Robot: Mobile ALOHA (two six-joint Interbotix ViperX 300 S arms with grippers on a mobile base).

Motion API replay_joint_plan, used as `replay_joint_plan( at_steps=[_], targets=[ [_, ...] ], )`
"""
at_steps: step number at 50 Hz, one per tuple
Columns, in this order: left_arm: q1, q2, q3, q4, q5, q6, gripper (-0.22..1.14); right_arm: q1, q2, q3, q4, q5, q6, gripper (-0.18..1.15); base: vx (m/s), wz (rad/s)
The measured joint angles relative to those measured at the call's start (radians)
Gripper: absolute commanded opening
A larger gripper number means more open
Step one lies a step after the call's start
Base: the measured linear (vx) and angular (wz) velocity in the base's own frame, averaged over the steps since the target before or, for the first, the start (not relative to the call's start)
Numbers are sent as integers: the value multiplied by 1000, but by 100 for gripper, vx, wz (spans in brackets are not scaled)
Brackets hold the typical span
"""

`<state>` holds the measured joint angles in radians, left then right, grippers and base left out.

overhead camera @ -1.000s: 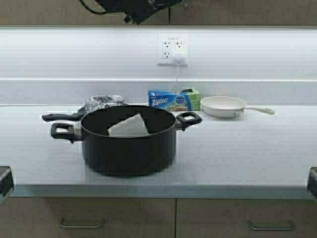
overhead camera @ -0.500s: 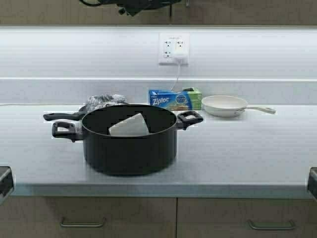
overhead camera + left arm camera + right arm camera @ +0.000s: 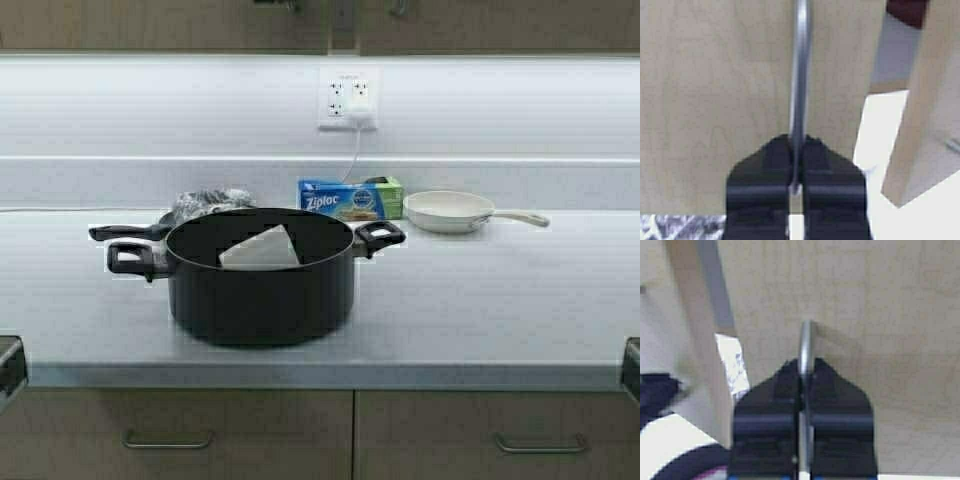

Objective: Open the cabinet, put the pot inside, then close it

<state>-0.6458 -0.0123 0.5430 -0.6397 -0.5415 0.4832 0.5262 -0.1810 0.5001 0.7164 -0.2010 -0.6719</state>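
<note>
The large black pot (image 3: 260, 290) stands on the counter (image 3: 500, 300) with a white piece (image 3: 260, 250) inside it. The tan cabinet (image 3: 150, 25) runs along the top of the high view, with a grey gap (image 3: 341, 25) between its two doors. In the left wrist view my left gripper (image 3: 796, 142) is shut on the metal bar handle (image 3: 801, 65) of one door (image 3: 715, 75). My right gripper (image 3: 806, 367) is shut on the other door's handle (image 3: 806, 340). Both doors stand slightly ajar. Neither gripper shows clearly in the high view.
Behind the pot lie a black pan with grey cloth (image 3: 205, 205), a blue Ziploc box (image 3: 350, 199) and a white frying pan (image 3: 450, 211). A wall outlet (image 3: 348, 98) with a cord sits above. Base drawers with handles (image 3: 167, 440) are below the counter edge.
The dark arm at the top of the high view has moved almost out of sight. A gap has appeared between the cabinet doors. The whole scene has shifted slightly upward, so the robot has moved.
</note>
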Motion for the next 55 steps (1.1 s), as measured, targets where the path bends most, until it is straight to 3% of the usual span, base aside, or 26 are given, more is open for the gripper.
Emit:
replay_joint_plan(
  at_steps=[35,55],
  targets=[
    [106,-176,158,51,140,-5,3,-181,-204,172,-54,132,6,7,-15,3],
    [227,-474,356,48,285,-9,6,-222,-359,299,-61,175,25,9,-2,-6]
  ],
)
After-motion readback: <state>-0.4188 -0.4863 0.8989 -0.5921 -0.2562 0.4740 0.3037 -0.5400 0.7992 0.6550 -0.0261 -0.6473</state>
